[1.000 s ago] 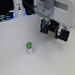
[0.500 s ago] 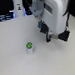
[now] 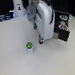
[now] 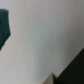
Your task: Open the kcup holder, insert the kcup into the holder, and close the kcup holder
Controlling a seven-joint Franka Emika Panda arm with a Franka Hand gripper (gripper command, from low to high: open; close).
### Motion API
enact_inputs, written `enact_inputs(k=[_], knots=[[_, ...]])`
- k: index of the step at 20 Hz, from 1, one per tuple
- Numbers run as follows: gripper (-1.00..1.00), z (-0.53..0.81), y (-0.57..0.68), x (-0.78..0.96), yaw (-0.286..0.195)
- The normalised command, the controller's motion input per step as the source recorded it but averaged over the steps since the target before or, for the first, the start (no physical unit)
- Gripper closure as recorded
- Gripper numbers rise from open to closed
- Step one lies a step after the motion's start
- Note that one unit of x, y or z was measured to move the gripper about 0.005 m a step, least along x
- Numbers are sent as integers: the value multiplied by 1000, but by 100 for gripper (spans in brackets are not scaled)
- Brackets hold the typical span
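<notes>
Apparently you're approaching the kcup (image 3: 29, 46) on the worktop (image 3: 18, 65); claw (image 3: 40, 41) state unclear. Next, descend leftward; kcup holder (image 3: 62, 28) waits right.

white desk (image 3: 18, 65), tall white robot base (image 3: 17, 6) at far edge, exterior view's left, dark background behind

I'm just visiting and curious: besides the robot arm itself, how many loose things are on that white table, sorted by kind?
Small white cup with green top: 1
Black box with pale marks: 1
Total: 2
</notes>
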Motion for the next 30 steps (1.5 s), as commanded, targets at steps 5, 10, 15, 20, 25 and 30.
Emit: enact_inputs(k=[5,10,15,20,25,30], knots=[[-100,-462,-445,-334,-268],[-100,-346,-410,-73,-266],[-100,-268,-187,92,-241],[-100,-307,-139,149,-225],[100,-175,-119,51,-198],[100,-3,-71,-22,-131]])
